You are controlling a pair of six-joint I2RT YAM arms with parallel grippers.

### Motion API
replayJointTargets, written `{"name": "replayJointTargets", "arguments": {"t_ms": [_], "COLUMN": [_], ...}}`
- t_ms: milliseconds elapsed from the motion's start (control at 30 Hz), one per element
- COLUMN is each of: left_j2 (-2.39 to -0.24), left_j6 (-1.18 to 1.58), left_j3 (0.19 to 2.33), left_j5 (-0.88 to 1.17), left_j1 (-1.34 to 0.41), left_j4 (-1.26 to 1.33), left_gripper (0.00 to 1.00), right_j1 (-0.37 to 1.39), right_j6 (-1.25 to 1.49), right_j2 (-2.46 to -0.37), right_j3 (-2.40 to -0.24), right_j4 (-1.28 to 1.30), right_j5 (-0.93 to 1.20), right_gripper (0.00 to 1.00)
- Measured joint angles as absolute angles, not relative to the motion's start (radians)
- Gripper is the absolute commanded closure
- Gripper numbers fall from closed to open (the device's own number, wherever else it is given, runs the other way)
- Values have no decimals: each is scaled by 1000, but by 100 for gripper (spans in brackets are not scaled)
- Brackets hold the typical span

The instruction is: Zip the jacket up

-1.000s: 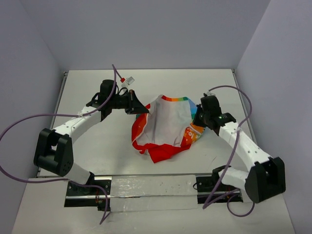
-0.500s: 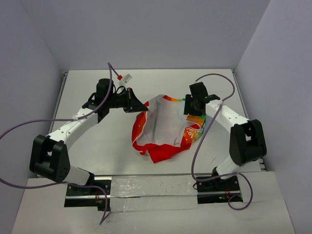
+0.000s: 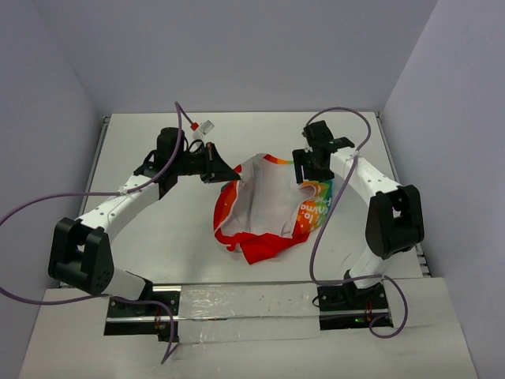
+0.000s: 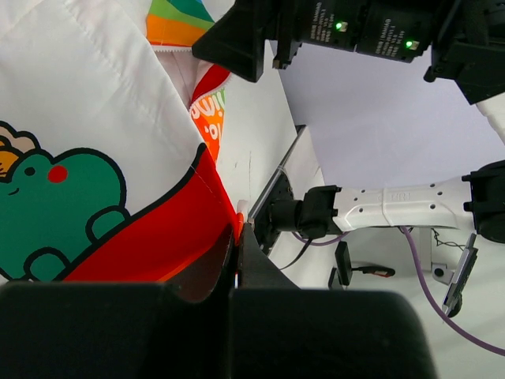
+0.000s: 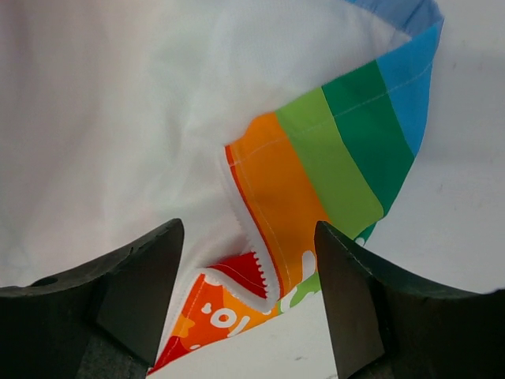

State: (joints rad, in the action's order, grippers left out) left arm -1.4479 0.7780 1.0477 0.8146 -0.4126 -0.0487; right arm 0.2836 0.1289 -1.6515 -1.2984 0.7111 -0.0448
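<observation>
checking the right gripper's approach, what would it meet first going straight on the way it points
The open right gripper would likely first meet the soft red, white and rainbow-striped fabric jacket, at the white zip teeth edging its orange stripe; depth is unclear.

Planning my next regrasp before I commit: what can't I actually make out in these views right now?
Zipper slider: in no view; folds of the crumpled jacket may cover it.
Left wrist: the left end effector hides with its own body how much red edge it pinches.
Top: zipper teeth too small; right wrist shows only a short stretch, under the open right end effector.
</observation>
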Motion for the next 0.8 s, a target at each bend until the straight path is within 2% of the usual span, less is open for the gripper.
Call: {"name": "replayJointTargets", "arguments": {"t_ms": [200, 267, 300, 333, 400, 433, 467, 500, 633, 800], "left_j2": [-1448, -1448, -1450, -1451, -1456, -1458, -1459, -1460, -1460, -1460], "left_j6": [778, 779, 780, 781, 783, 784, 785, 786, 784, 769], "left_j3": [1048, 1048, 1048, 1048, 1048, 1048, 1048, 1048, 1050, 1104], "left_j5": [814, 814, 814, 814, 814, 814, 813, 811, 804, 782], "left_j1": [-413, -414, -415, -417, -421, -424, -425, -427, -429, -424], "left_j4": [-49, -49, -48, -48, -48, -48, -49, -48, -53, -108], "left_gripper": [100, 100, 100, 100, 100, 100, 100, 100, 100, 100], "right_j1": [282, 282, 282, 282, 282, 283, 283, 283, 281, 264], "right_j6": [125, 125, 127, 130, 137, 141, 146, 158, 212, 275], "right_j2": [-1663, -1658, -1655, -1653, -1652, -1652, -1650, -1648, -1583, -1336], "right_j3": [-1286, -1263, -1246, -1231, -1202, -1189, -1177, -1168, -1152, -1196], "right_j4": [748, 747, 747, 749, 751, 751, 751, 750, 754, 758], "right_j5": [-52, -57, -61, -64, -71, -76, -90, -101, -196, -312], "right_gripper": [22, 23, 27, 33, 65, 77, 94, 98, 100, 100]}}
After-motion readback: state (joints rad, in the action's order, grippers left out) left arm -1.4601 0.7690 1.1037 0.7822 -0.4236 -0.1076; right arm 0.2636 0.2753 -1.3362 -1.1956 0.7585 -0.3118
